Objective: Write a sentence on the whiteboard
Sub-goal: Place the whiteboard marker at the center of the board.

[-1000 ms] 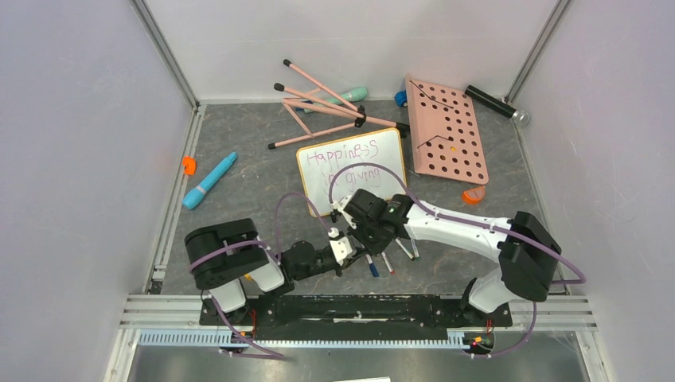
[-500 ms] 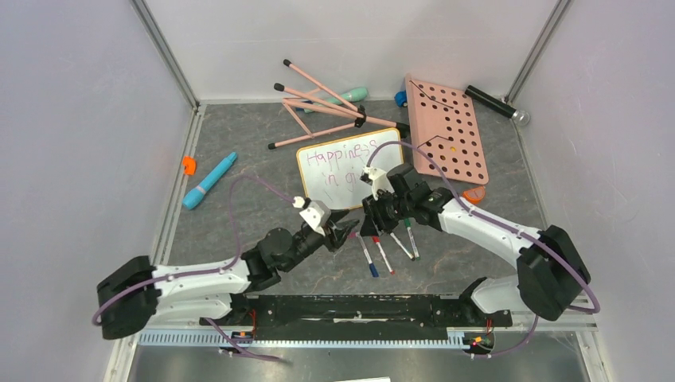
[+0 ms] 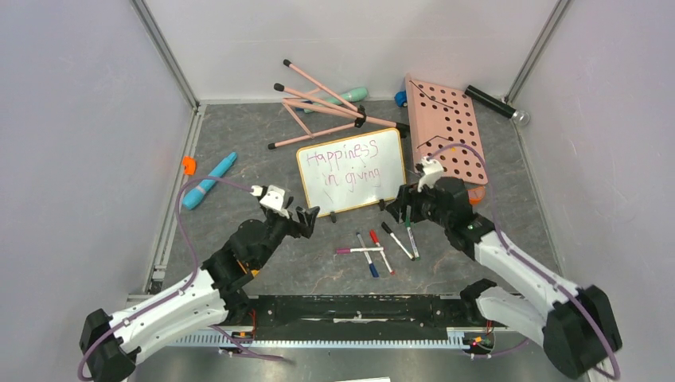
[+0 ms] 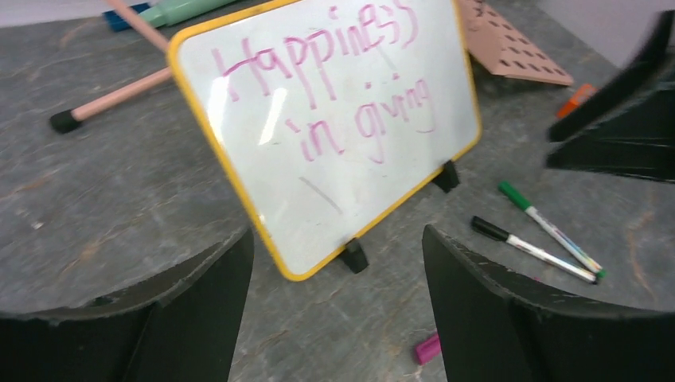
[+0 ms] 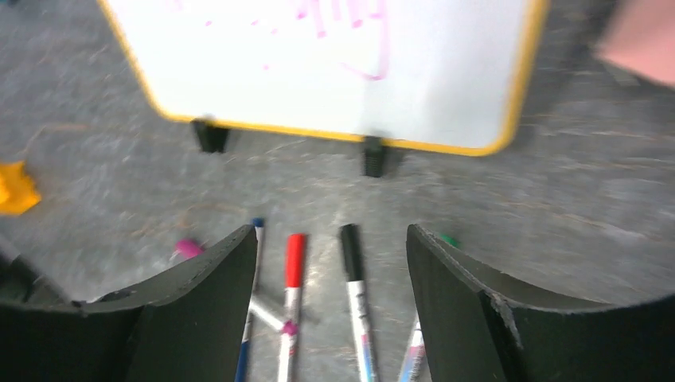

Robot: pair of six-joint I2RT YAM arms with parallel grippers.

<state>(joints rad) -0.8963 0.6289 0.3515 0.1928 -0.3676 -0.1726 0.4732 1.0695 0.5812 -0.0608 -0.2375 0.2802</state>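
The whiteboard (image 3: 350,169) stands tilted on small black feet at the table's middle. The sentence (image 3: 344,165), "Happiness in giving", runs across it in two purple-pink lines. My left gripper (image 3: 306,216) hovers just off the board's near left corner, open and empty. In the left wrist view the whiteboard (image 4: 334,119) with its sentence (image 4: 318,87) sits ahead of the open left gripper (image 4: 337,239). My right gripper (image 3: 398,208) is off the near right corner, open and empty. In the right wrist view the right gripper (image 5: 330,231) is over the markers, below the whiteboard (image 5: 334,72).
Several markers lie in front of the board: purple (image 3: 354,250), blue (image 3: 368,255), red (image 3: 380,251), black (image 3: 396,240), green (image 3: 411,235). A pink pegboard (image 3: 446,131), pink tripod (image 3: 326,107) and black torch (image 3: 493,103) lie behind. A blue pen (image 3: 209,181) lies at the left.
Both grippers were shut and together near the markers; they have drawn apart to either side and opened. A purple marker now lies on the table among the others.
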